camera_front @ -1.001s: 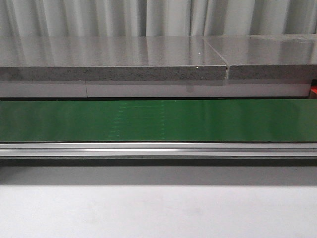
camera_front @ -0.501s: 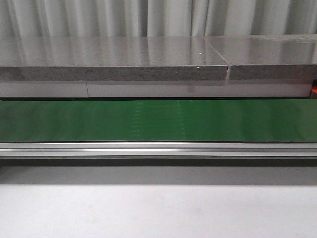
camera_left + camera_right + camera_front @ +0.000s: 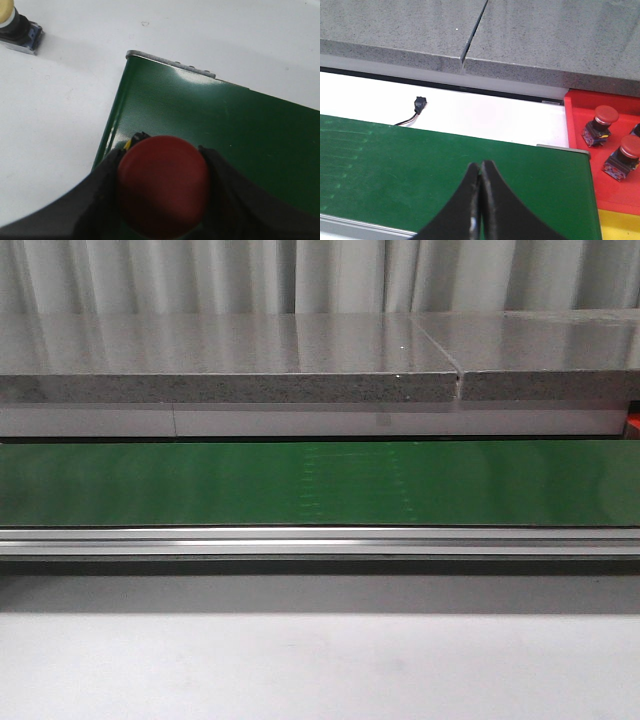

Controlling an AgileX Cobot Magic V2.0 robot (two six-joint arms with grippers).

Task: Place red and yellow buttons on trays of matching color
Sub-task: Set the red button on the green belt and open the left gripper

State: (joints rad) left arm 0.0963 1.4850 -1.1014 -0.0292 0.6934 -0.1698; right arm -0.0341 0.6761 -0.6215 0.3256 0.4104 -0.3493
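In the left wrist view my left gripper is shut on a red button, held over the end of the green conveyor belt. A yellow button on a black and blue base stands on the white table beyond the belt's end. In the right wrist view my right gripper is shut and empty above the green belt. The red tray holds two red buttons. A yellow tray corner shows beside it. Neither gripper shows in the front view.
The front view shows the green belt with its aluminium rail, a grey stone shelf behind and a white surface in front. A small black connector with wires lies on the white strip behind the belt.
A faint pale pattern on the green belt has shifted to the right across the front view. Nothing else differs in that view.
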